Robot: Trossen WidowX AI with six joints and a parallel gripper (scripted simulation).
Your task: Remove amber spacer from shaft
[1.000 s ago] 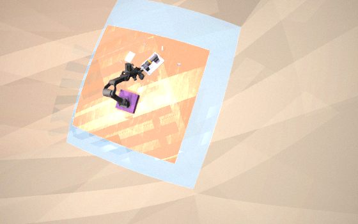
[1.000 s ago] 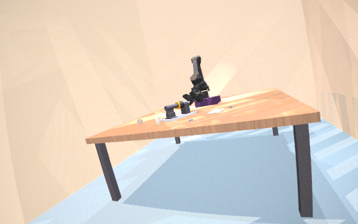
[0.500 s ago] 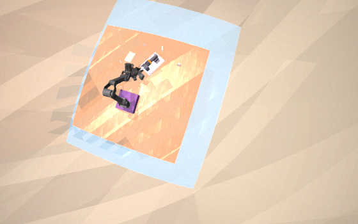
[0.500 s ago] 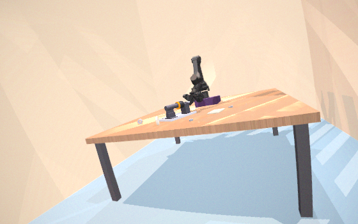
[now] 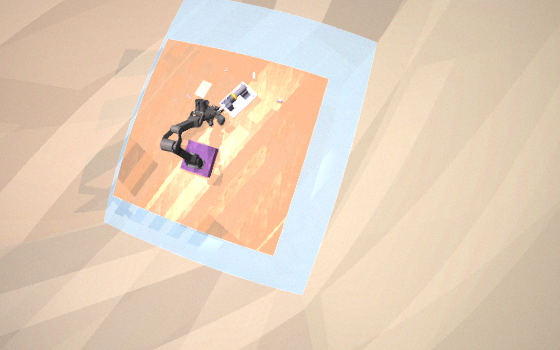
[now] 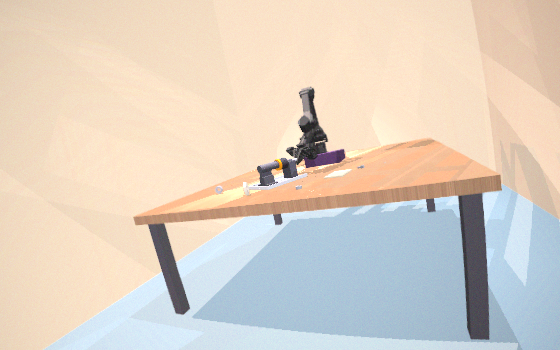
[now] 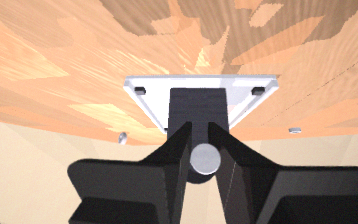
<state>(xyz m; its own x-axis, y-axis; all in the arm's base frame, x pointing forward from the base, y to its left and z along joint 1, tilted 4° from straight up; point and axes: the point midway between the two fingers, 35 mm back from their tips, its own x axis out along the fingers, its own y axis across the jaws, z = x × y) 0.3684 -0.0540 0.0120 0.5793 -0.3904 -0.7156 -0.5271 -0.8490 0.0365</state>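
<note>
The amber spacer point(image 5: 233, 96) point(image 6: 280, 164) sits up on the shaft line, against the dark housing cylinder point(image 5: 241, 89) point(image 6: 268, 167). Dark rings seem to sit on its other side; their number is unclear. A dark support block point(image 6: 290, 170) point(image 7: 197, 107) stands at the robot's end of the white base plate point(image 5: 242, 107) point(image 7: 200, 77). My gripper point(image 5: 221, 112) point(image 6: 298, 156) point(image 7: 199, 127) is shut on the shaft, whose pale round end point(image 7: 205, 158) shows between the fingers in the wrist view. The spacers are hidden behind the block there.
The arm stands on a purple slab point(image 5: 211, 160) point(image 6: 325, 159). A flat cream piece point(image 5: 203, 88) point(image 6: 338, 173) lies beside the base plate. Several small pale pieces lie around it, one upright point(image 5: 254, 75) point(image 6: 246, 188) beyond the far end, another point(image 5: 280, 101) point(image 6: 219, 189) farther off.
</note>
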